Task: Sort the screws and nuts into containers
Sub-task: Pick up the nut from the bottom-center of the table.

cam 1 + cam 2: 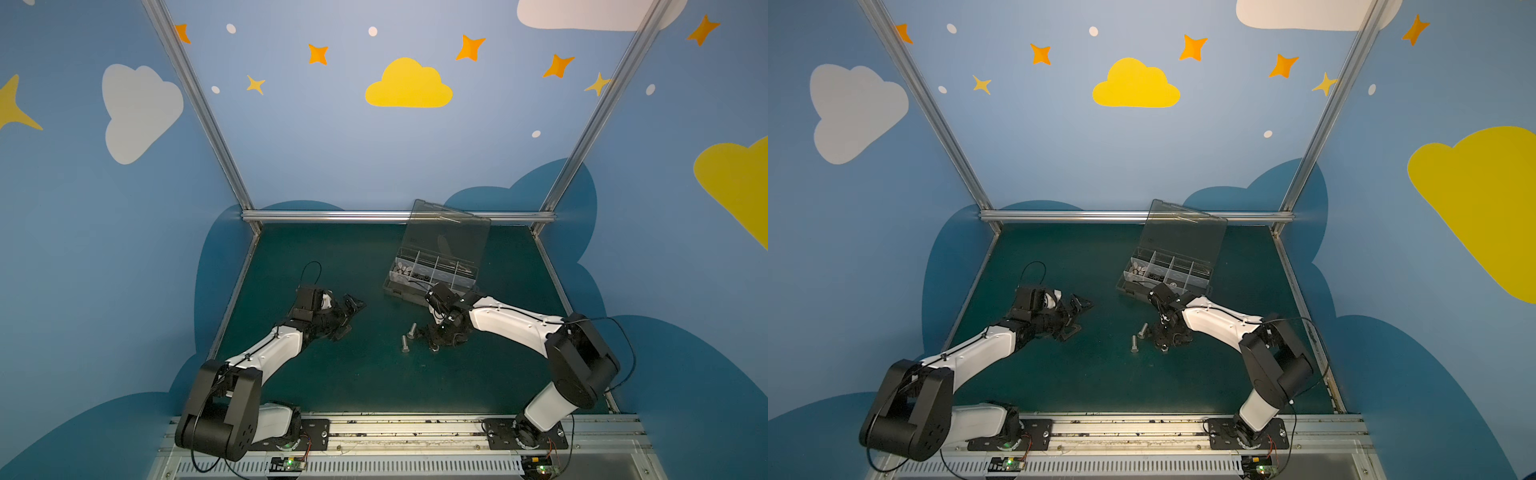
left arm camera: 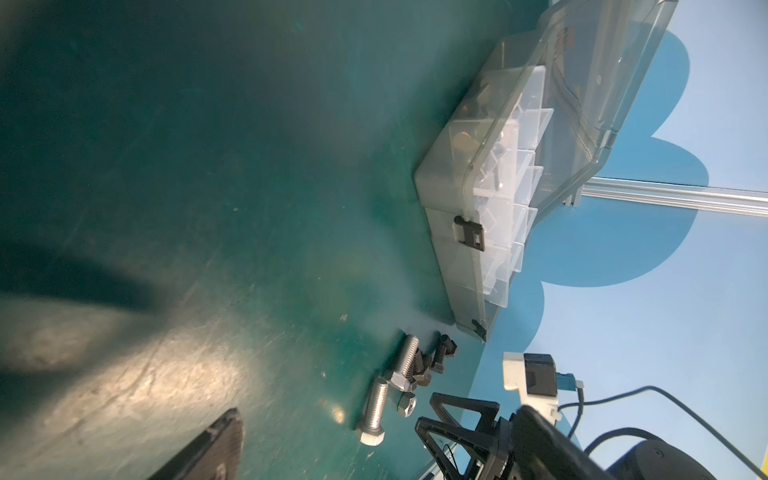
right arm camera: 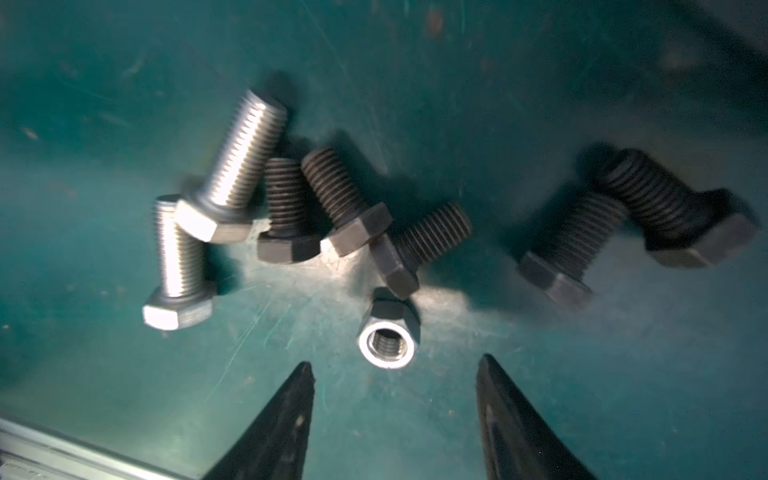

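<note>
Beyond the front rail (image 1: 395,419), the left gripper (image 1: 349,318) hangs at left, fingers spread wide and empty, while the right gripper (image 3: 395,365), fingers apart and gripping nothing, points down at a silver nut (image 3: 386,338) on the green mat (image 1: 332,374). Loose silver bolts (image 3: 232,166) and black screws (image 3: 345,203) lie beside it; farther back, the organizer box (image 1: 401,293) stands with lid (image 1: 446,235) raised.

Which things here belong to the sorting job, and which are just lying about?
Job: silver bolts, black screws, silver nut, compartment box.
Not the job: metal frame rail, painted cloud, green mat.
</note>
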Controlling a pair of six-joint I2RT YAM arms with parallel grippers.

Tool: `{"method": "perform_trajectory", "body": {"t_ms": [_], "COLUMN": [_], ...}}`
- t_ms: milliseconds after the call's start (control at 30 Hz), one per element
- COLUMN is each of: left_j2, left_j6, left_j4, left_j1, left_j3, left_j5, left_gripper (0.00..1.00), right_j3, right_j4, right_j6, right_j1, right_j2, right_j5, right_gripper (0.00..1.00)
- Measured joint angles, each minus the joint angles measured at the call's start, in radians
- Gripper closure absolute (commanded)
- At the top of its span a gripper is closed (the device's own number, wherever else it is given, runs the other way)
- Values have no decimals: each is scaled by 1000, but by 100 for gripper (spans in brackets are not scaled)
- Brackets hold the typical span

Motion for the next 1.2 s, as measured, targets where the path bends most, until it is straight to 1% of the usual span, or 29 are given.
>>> {"method": "perform_trajectory", "body": {"t_ms": [200, 433, 800, 967, 1067, 1200], "left_j2": [-1, -1, -1, -1, -3, -9], "left_j6": [0, 0, 0, 0, 0, 1], "left_j4": [0, 0, 0, 0, -2, -3], "left_j1": [0, 0, 0, 0, 0, 0], "left_j3": [-1, -1, -1, -1, -1, -1], "left_j5": [0, 0, 0, 0, 0, 0], "left_gripper": [0, 0, 0, 0, 0, 0], "right_j3": [2, 13, 38, 42, 46, 59], "right_j4": [5, 3, -10, -12, -14, -29], "right_j6": [-1, -5, -6, -9, -17, -39], "right_j1": [19, 30, 50, 58, 58, 57], "right_j2": [51, 76, 98, 100, 100, 91], "right_j5": [11, 22, 48, 52, 53, 55], "right_gripper": [41, 49, 67, 86, 90, 92]}}
